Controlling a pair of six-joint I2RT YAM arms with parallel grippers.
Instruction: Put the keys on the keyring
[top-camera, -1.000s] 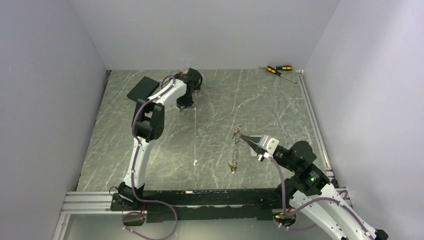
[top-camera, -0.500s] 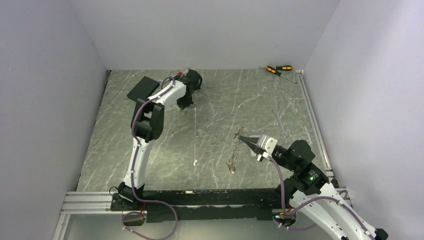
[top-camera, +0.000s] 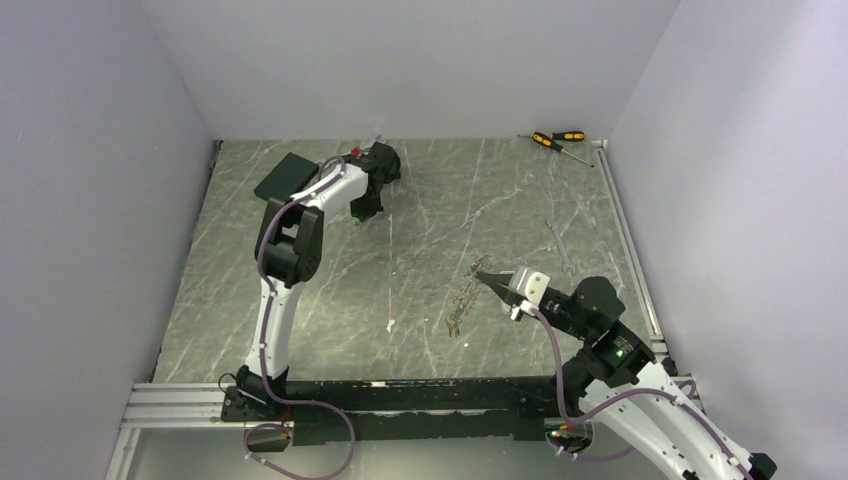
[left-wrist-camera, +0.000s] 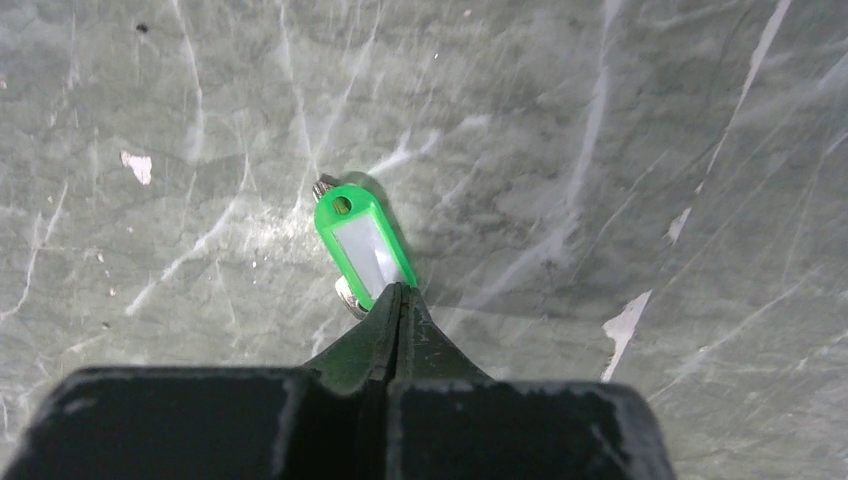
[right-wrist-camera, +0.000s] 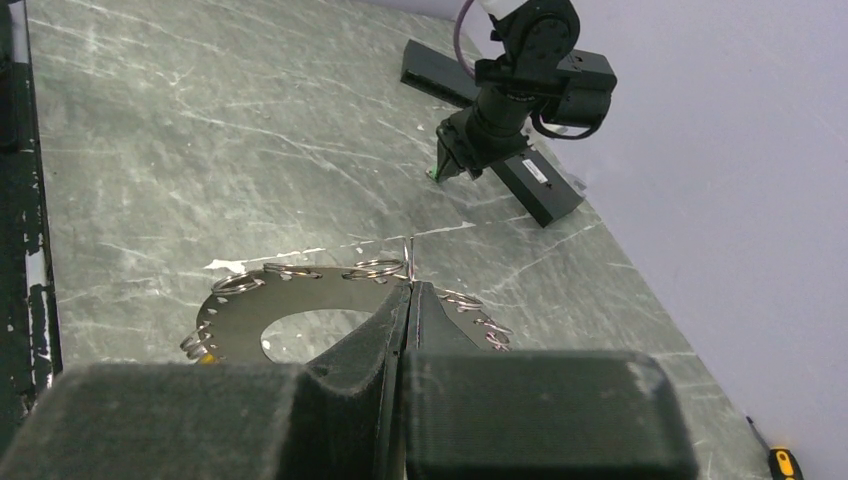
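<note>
1. Tabletop (top-camera: 430, 200): a grey-green marbled surface enclosed by plain pale walls on three sides.

2. Left arm (top-camera: 290, 250): extended to the far left part of the tabletop, beside a flat black box (top-camera: 285, 175). Its hand points down at the surface.

3. Right arm (top-camera: 600, 340): reaches in from the near right corner towards the centre of the tabletop.

4. Keyring (right-wrist-camera: 240, 320): a large dark flat ring with small wire loops along its rim. It is located centre-right, directly ahead of the right arm. In the top view it appears nearly edge-on (top-camera: 465, 300), held up well above the tabletop.

5. Right hand (right-wrist-camera: 410, 285): clenched on the rim of the keyring. The fingers are pressed together over the plate, and one wire loop stands up just past the tips.

6. Screwdrivers (top-camera: 557, 140): two, yellow and black, in the far right corner. A slim wrench (top-camera: 560, 245) lies closer in on the right side.

7. Green-tagged key (left-wrist-camera: 362, 245): lying flat at the far left, well apart from the keyring. Small metal parts show at both ends of the tag.

8. Left hand (left-wrist-camera: 400, 290): clenched, with the fingertips pinching the near end of the tag.
</note>
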